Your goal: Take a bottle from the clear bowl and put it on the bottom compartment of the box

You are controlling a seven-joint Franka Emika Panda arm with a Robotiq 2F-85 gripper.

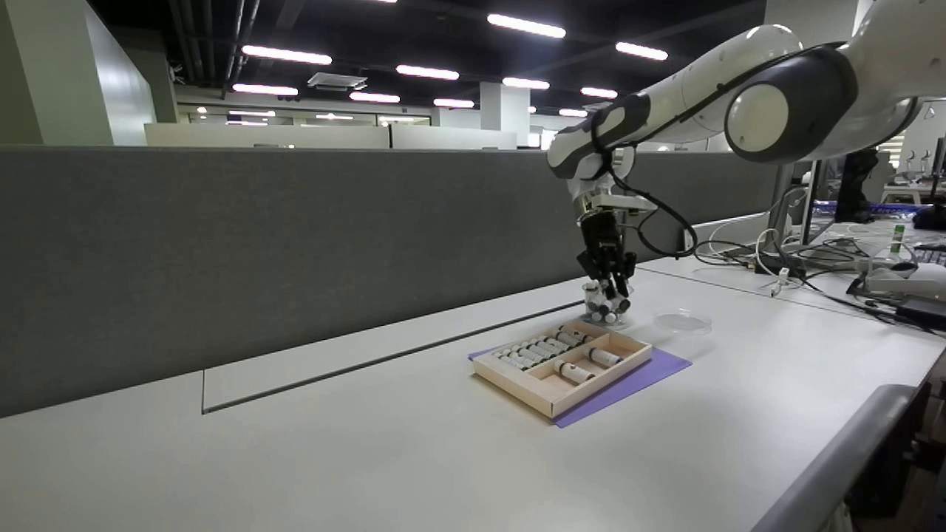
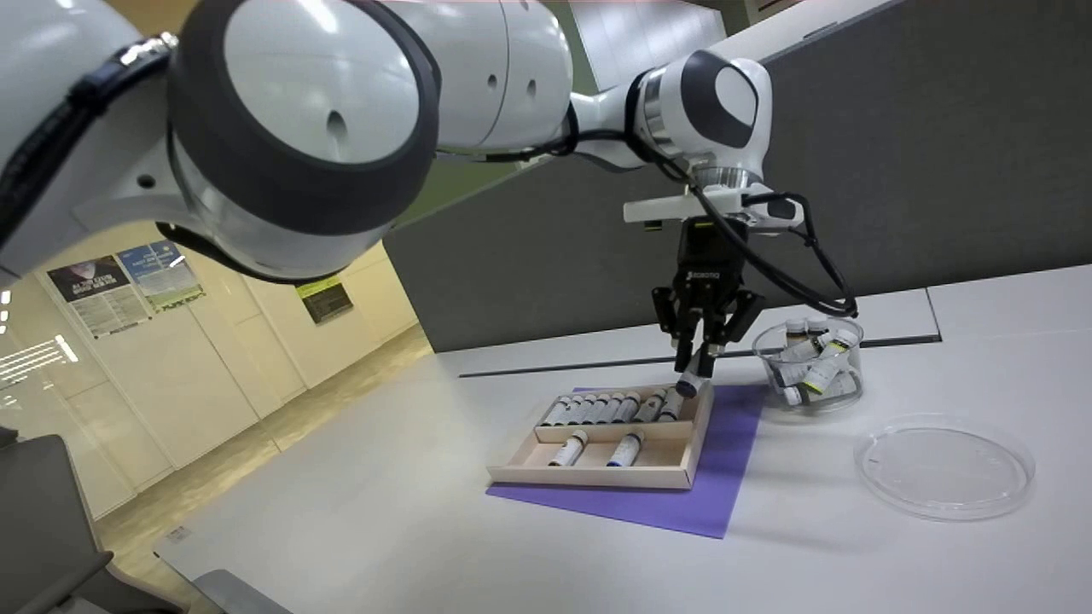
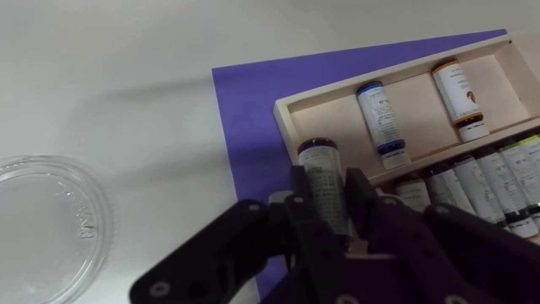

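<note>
My gripper (image 2: 698, 362) is shut on a small bottle (image 2: 689, 380) with a white label and dark purple ends. The bottle (image 3: 322, 177) is tilted between the fingers in the wrist view, above the end of the wooden box (image 3: 286, 124). The box (image 2: 589, 475) has a top compartment with a row of bottles. Its bottom compartment holds two bottles, one blue-banded (image 3: 381, 118) and one orange-banded (image 3: 459, 95). The clear bowl (image 2: 765, 362), with several bottles in it, stands beside the gripper. In an exterior view the gripper (image 1: 616, 290) partly hides the bowl (image 1: 591, 299).
A purple mat (image 2: 738, 443) lies under the box. A clear round lid (image 2: 943, 477) lies on the table near the bowl; it also shows in the wrist view (image 3: 99, 228). A grey partition (image 1: 295, 244) runs along the table's back. Cables (image 1: 739, 255) lie at the far end.
</note>
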